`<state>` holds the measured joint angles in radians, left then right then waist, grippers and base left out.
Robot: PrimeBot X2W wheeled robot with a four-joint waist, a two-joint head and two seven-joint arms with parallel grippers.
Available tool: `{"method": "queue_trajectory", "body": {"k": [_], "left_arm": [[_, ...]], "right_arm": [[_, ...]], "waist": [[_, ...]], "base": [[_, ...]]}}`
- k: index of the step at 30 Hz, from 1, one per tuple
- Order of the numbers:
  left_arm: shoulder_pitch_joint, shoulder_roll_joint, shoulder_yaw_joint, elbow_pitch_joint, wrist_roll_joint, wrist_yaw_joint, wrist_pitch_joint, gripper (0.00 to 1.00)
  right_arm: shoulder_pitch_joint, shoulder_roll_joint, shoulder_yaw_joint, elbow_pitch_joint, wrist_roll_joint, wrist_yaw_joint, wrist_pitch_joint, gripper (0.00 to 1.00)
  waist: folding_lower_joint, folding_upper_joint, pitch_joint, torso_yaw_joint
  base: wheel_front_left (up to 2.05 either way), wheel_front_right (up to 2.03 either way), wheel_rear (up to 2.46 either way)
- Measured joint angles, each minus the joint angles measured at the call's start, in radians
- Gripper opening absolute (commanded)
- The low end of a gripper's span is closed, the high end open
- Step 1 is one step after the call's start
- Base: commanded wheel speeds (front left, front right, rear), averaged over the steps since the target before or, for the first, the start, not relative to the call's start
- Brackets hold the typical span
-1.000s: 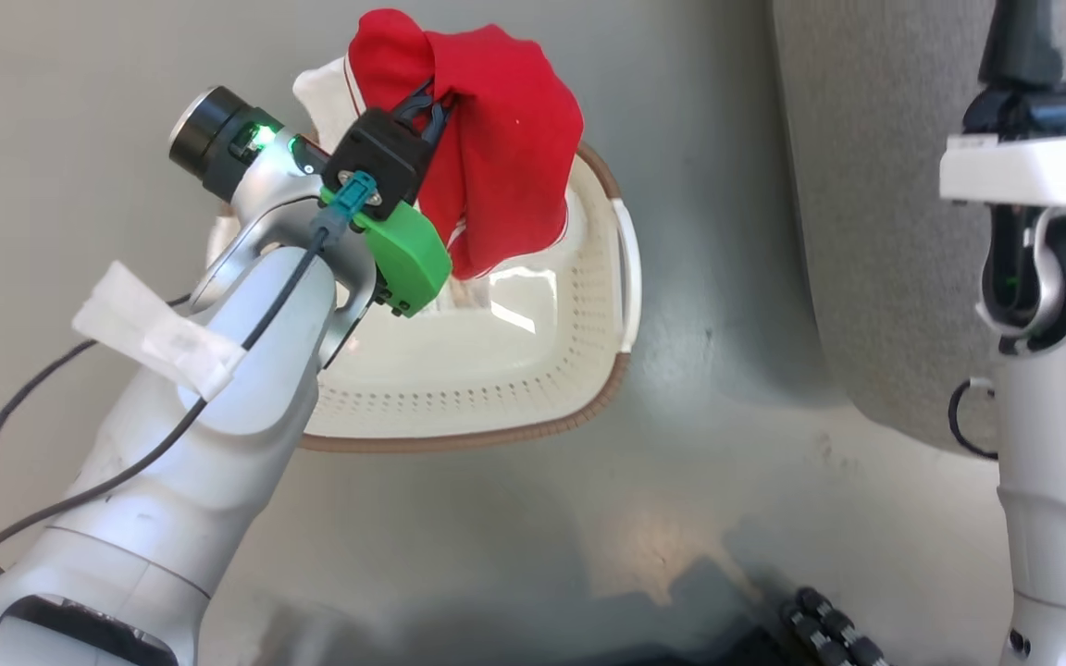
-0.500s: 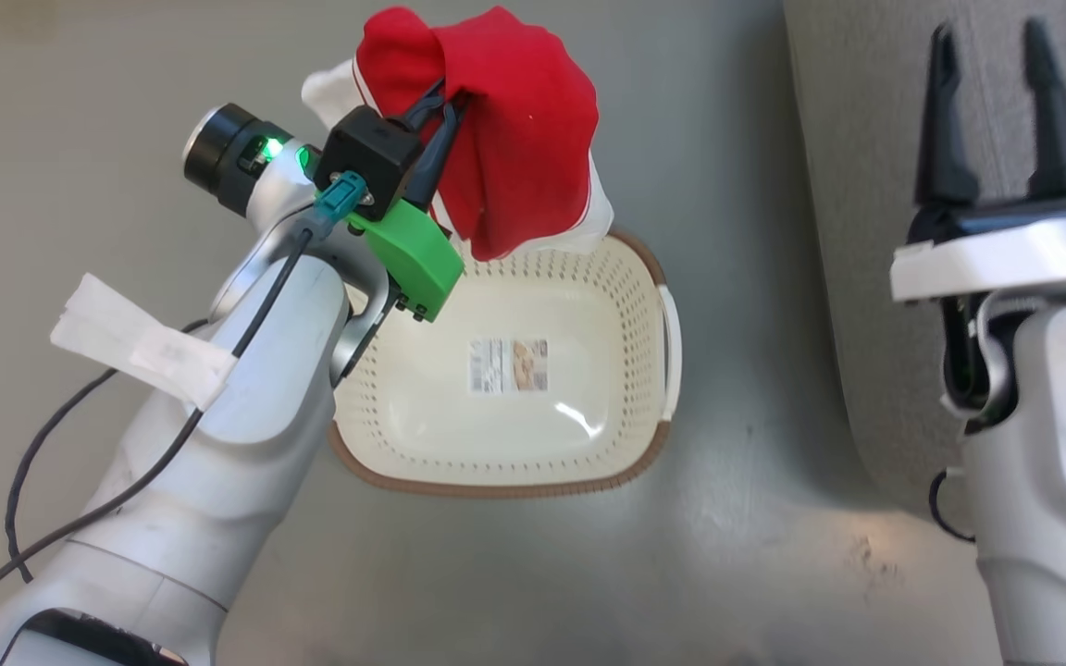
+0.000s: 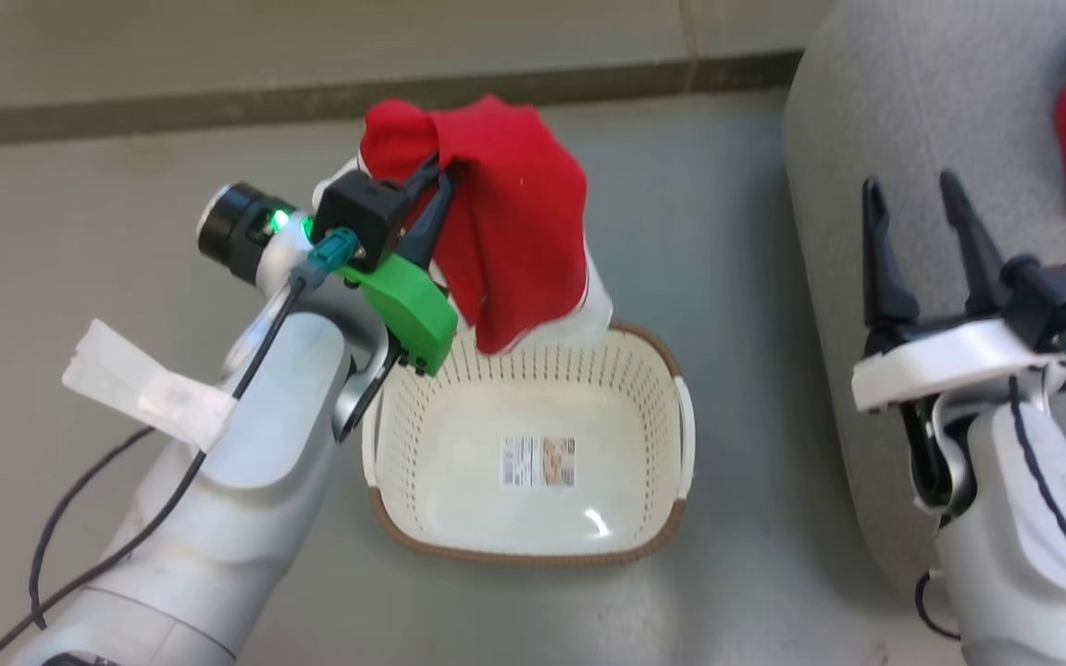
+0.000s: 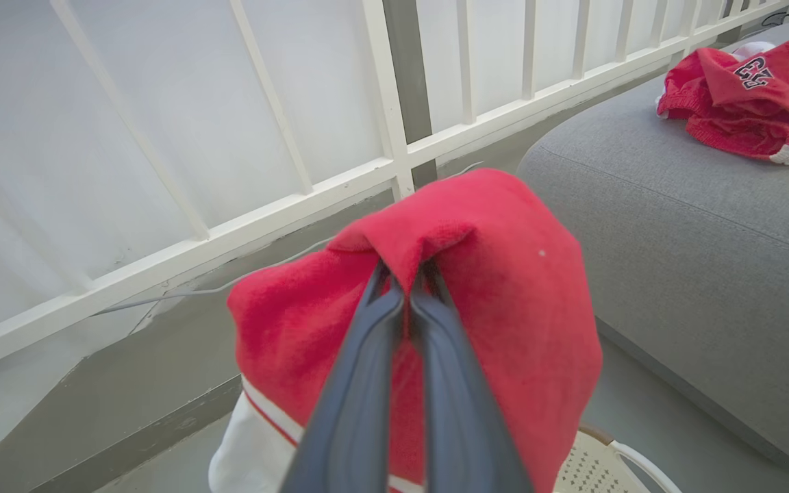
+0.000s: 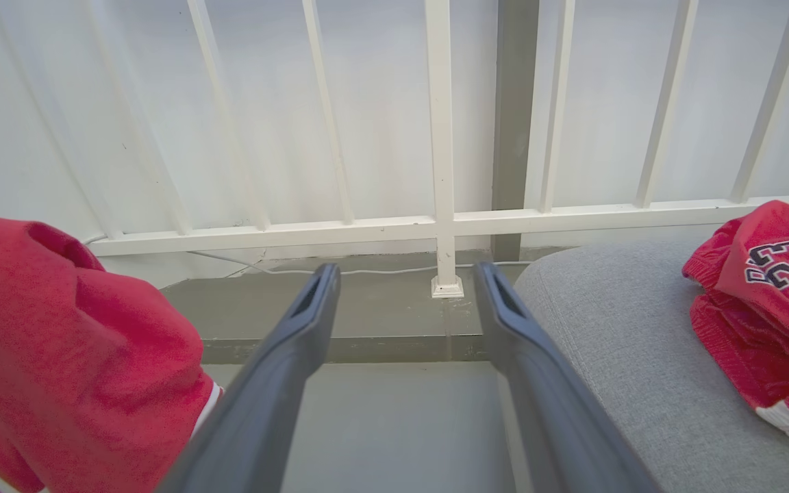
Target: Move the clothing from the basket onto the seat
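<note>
While it hangs bunched from the left gripper (image 3: 434, 185), the red garment (image 3: 505, 231) with white trim sits in the air above the far end of the basket (image 3: 514, 558), its lower edge crossing the far rim in the head view. The left fingers (image 4: 367, 383) are pressed together on a fold at the top of the cloth, and the rest drapes down on both sides of them. It is too crumpled to tell which piece of clothing it is.

The second garment, a red jersey (image 5: 771, 287) showing the number 23, lies rumpled on the seat (image 3: 866, 139), well apart from the held one and towards the far right of the cushion.

The basket stands upright on the grey floor (image 3: 737, 277), just beside the rounded edge of the seat. Inside it, a label sticker (image 3: 539, 462) lies on the cream smooth bottom, and a white handle (image 3: 687, 435) shows on the side facing the seat.

The right gripper (image 3: 910, 185) hovers over the near edge of the seat with its fingers spread apart and nothing between them; they point towards a white railing (image 5: 439, 219) that runs along the wall behind the floor and the seat.

On the left arm, a green plastic part (image 3: 408, 310) sits at the wrist and a strip of pale tape (image 3: 140, 384) holds a dark cable against the forearm.
</note>
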<state>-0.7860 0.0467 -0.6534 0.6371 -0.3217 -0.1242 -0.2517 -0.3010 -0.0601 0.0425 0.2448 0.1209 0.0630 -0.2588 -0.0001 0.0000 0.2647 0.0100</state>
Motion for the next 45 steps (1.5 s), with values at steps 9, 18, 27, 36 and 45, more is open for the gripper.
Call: {"method": "queue_trajectory", "body": {"k": [9,18,27,36,45], "left_arm": [[0.062,0.000,-0.004,0.009,-0.045,0.000,0.007,0.00],[0.116,-0.001,-0.029,0.015,-0.089,0.000,0.050,0.00],[0.122,-0.004,-0.061,-0.038,-0.106,0.000,0.090,0.00],[0.122,-0.007,-0.121,-0.098,-0.115,0.000,0.132,0.00],[0.122,-0.007,-0.170,-0.166,-0.160,0.000,0.164,0.00]], "right_arm": [[0.068,0.003,0.030,0.046,0.002,0.010,0.000,1.00],[0.152,0.005,0.082,0.090,0.004,0.021,0.000,1.00],[0.166,0.005,0.248,0.110,0.021,0.047,0.000,1.00],[0.157,0.004,0.451,0.147,0.065,0.056,0.000,1.00],[0.072,0.002,0.546,0.205,0.096,0.060,0.001,1.00]], "waist": [[0.0000,0.0000,-0.116,0.004],[0.0000,0.0000,-0.243,-0.003],[0.0000,0.0000,-0.321,-0.007],[0.0000,0.0000,-0.329,0.030],[0.0000,0.0000,-0.326,0.062]], "base": [[0.00,0.00,0.00],[0.00,0.00,0.00],[0.00,0.00,0.00],[0.00,0.00,0.00],[0.00,0.00,0.00]]}}
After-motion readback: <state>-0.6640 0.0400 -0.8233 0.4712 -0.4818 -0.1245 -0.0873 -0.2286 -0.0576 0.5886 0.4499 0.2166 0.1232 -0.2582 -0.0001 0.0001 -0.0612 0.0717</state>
